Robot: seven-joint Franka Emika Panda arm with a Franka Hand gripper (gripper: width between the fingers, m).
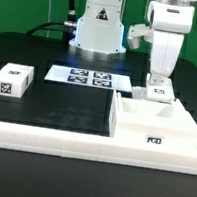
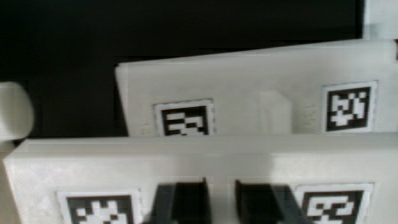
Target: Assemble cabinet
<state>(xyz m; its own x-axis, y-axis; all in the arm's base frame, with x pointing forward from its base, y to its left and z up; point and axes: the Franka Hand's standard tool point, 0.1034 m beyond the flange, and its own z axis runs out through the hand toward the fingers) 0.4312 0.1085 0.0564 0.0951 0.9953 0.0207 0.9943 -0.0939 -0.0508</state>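
The cabinet [image 1: 131,128] is a white box lying hollow side up at the exterior view's right front, with a tag on its near wall. My gripper [image 1: 159,83] points straight down just behind the cabinet's far wall. Its jaws stand narrow, shut on a small white tagged panel [image 1: 160,93] that sits low by the table. In the wrist view my gripper [image 2: 222,205] has dark fingers [image 2: 178,205] that straddle the panel [image 2: 107,165], with a tag on either side. A wider white face with two tags [image 2: 249,85] lies beyond; I cannot tell which part it belongs to.
A small white tagged block [image 1: 10,82] lies at the exterior view's left. The marker board [image 1: 89,78] lies in front of the robot base. A long low white border rail [image 1: 51,141] runs along the front.
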